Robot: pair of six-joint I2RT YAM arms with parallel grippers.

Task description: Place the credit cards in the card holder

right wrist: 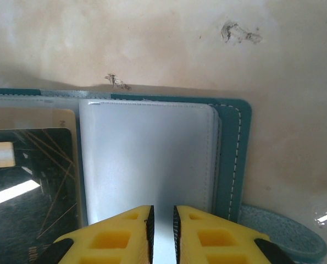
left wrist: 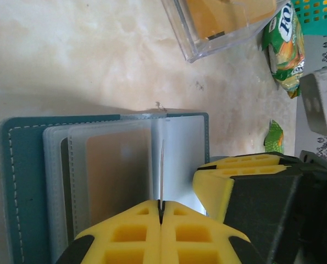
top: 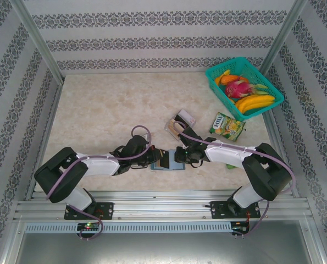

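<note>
Left fingers: yellow, pressed tightly together on the edge of a black plastic card, holding it upright over the open wallet.
Right fingers: yellow, part open at the near edge of a pale frosted sleeve page that lies flat on the wallet's other half.
Card holder: small teal-blue leather-like folding wallet with pale stitching. It lies spread open on the counter between the two arms, its stack of clear sleeves fanned out.
Card in the wallet: a tan-gold plastic card sits among the sleeves on one side, showing just behind the black card's top edge.
Counter: pale marbled surface.
Clear shallow rectangular tray: near the wallet, apart from it, with a tan-gold card lying inside.
Green-yellow snack packet: just beside the tray.
Teal plastic basket: far right corner, holding fruit.
Progress: partly done, by my reading. One card looks stowed, another is held over the wallet, and at least one card waits in the tray.
</note>
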